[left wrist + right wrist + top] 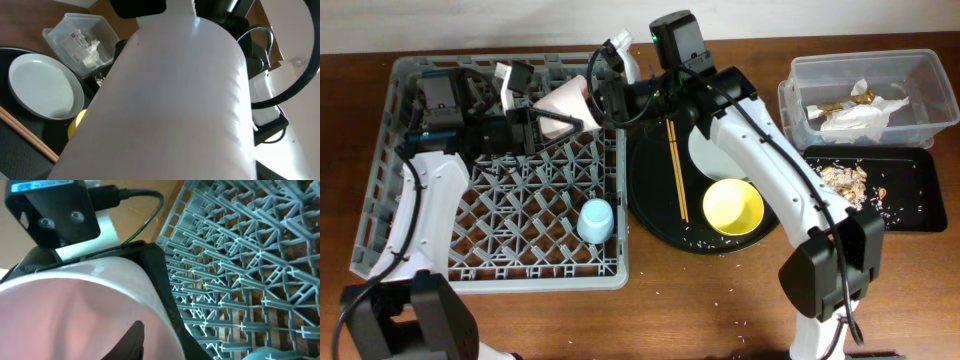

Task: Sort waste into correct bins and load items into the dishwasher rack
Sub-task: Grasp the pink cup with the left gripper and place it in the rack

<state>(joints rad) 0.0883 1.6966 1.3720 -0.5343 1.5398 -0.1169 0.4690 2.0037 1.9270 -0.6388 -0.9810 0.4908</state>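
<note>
Above the brown desk (720, 310), the pink cup (563, 100) hangs tilted over the far right corner of the rack (540, 278). The right pincer (592, 95) pinches its rim (one finger inside); the left pincer (558, 124) is at its base, grip unclear

dark wooden table (520, 320), pale wall (470, 25)

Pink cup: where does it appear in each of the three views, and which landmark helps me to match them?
Overhead: pink cup at top centre, between the two arms, over the far edge of the dishwasher rack.
Left wrist: the cup fills most of the picture.
Right wrist: lower left, its inside showing.
Landmark: the rack links overhead and right wrist; the clear tub links overhead and left wrist.
</note>
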